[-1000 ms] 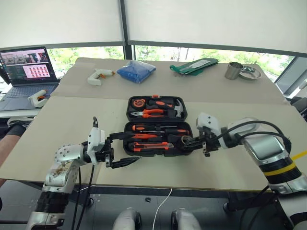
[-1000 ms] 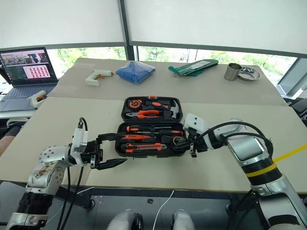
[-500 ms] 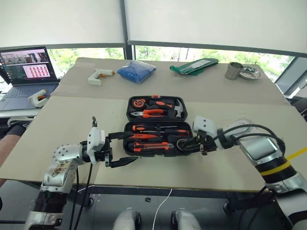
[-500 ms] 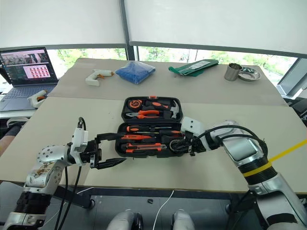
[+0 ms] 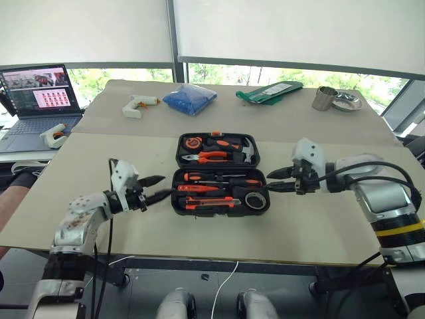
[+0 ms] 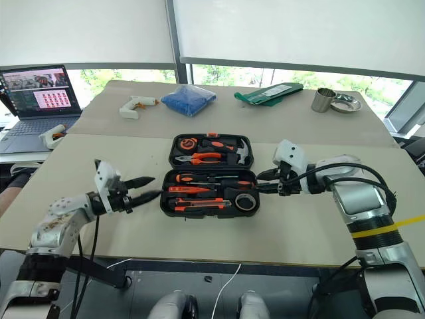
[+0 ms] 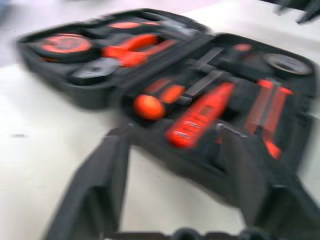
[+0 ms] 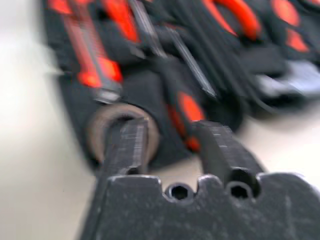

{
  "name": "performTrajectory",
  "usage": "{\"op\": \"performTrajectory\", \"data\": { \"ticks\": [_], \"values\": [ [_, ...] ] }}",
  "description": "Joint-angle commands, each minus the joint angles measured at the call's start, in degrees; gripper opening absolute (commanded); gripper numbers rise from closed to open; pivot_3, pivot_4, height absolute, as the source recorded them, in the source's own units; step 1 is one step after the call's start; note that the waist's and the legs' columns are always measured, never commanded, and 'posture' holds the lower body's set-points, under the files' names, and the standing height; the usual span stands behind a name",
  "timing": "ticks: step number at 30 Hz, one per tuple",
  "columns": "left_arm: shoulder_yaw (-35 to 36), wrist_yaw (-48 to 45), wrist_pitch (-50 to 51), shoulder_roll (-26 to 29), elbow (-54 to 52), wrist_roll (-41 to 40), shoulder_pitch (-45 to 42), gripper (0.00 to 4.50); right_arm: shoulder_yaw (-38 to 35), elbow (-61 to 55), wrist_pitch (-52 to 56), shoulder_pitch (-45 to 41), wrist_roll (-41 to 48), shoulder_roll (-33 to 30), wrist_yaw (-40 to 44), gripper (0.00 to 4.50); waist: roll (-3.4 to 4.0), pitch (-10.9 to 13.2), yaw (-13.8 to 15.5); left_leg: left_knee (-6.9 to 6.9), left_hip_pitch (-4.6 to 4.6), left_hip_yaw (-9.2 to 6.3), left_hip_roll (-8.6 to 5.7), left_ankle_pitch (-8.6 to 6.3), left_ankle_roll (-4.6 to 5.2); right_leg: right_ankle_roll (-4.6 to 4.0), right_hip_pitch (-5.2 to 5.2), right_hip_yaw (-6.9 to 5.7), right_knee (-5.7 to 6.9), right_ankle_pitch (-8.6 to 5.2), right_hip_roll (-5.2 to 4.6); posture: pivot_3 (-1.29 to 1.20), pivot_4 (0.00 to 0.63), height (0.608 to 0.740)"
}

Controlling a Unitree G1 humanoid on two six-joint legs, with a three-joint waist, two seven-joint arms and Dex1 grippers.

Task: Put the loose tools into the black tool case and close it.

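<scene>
Tools sit slotted in the case, lying wide open between both hands. Left hand and right hand gape, empty. Closing remains.

- A wide beige tabletop of two flat boards fills the room's middle, a seam running across between them.
- Behind the table's far edge, white roller blinds hang low over the windows, leaving a strip of green foliage in daylight.
- A dark vertical window post splits the blinds.
- At the table's far left corner an open laptop with a lit screen sits on a side surface.
- Dark grey floor lies beneath the near edge.
</scene>
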Motion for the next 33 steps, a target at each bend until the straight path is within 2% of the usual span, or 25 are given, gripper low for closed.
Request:
{"op": "performTrajectory", "data": {
  "ticks": [1,2,4,5,11,16,19,24,32,33],
  "values": [
    [-3.04,3.83,1.34,-0.47,6.76,5.55,-5.48,1.20,2.43,4.60,-4.34,-3.28,-7.48,1.55,-6.95,0.17,0.00,0.00,-0.10,0.00,0.00,0.00,-0.04,0.01,-0.02,-0.01,0.01,0.00,0.04,-0.01,0.00,0.00,0.150,0.739],
    [-3.85,4.33,1.58,-0.84,8.50,6.66,-6.76,0.88,3.00,6.15,-4.49,-4.03,-8.50,2.46,-7.93,0.00,0.00,0.00,-0.24,0.00,-0.01,0.03,-0.07,0.02,-0.02,-0.01,-0.02,0.00,0.03,-0.01,0.03,0.00,0.150,0.739],
    [-5.32,5.33,0.89,-2.30,12.30,8.67,-9.43,0.23,4.32,11.55,-7.13,-6.25,-10.95,4.86,-10.62,0.00,-0.01,0.00,-0.52,-0.01,-0.02,0.08,-0.09,0.05,-0.07,-0.01,-0.02,0.01,0.04,-0.01,0.04,0.00,0.150,0.739],
    [-5.76,5.99,0.36,-3.14,14.18,9.47,-10.67,0.04,4.84,14.36,-8.76,-7.39,-12.06,6.02,-11.80,0.00,-0.01,0.01,-0.65,-0.01,-0.05,0.13,-0.08,0.13,-0.21,-0.01,-0.03,0.01,0.03,-0.01,0.07,0.00,0.150,0.739],
    [-6.14,6.10,-4.49,-7.71,21.74,10.87,-15.78,0.04,4.94,27.88,-17.50,-12.88,-13.90,12.59,-15.49,0.00,-0.03,0.02,-0.76,-0.05,-0.13,0.26,-0.04,0.32,-0.52,-0.01,-0.05,0.00,0.01,-0.01,0.19,0.00,0.150,0.739],
    [-6.55,4.63,-8.65,-9.42,25.73,12.33,-18.25,0.04,4.13,30.62,-19.06,-13.22,-12.73,14.50,-13.02,0.00,-0.03,0.02,-0.56,-0.03,-0.14,0.30,-0.06,0.33,-0.53,0.00,0.00,-0.03,0.00,-0.01,0.18,0.00,0.150,0.739],
    [-7.22,0.37,-9.93,-9.18,24.45,12.11,-17.64,0.04,3.51,25.26,-16.33,-10.51,-10.48,13.86,-8.63,0.00,-0.03,0.02,-0.55,-0.04,-0.14,0.27,-0.05,0.32,-0.52,0.00,-0.01,-0.03,0.00,-0.01,0.18,0.00,0.150,0.739],
    [-8.52,-10.72,-10.56,-5.48,14.54,10.08,-11.69,0.04,2.35,7.66,-6.16,-1.36,-6.61,9.84,-2.19,0.00,-0.02,0.02,-0.66,-0.09,-0.23,0.17,0.00,0.29,-0.52,0.02,-0.05,-0.07,0.03,-0.03,0.18,0.00,0.150,0.739],
    [-8.51,-15.22,-9.25,-1.47,6.28,10.11,-5.28,0.04,-0.73,-12.87,9.02,10.29,-2.42,7.55,-3.74,0.00,-0.02,0.02,-0.56,-0.03,-0.30,0.01,0.00,0.10,-0.40,0.10,-0.08,-0.05,-0.18,-0.09,0.17,0.00,0.150,0.739],
    [-8.43,-14.74,-9.09,-1.45,5.85,10.32,-4.94,0.04,-1.10,-15.15,10.75,11.86,-1.60,7.72,-4.01,0.00,-0.02,0.02,-0.55,-0.03,-0.30,-0.04,0.03,-0.08,-0.09,0.10,-0.08,-0.05,-0.17,-0.09,0.17,0.00,0.150,0.739]
  ]
}}
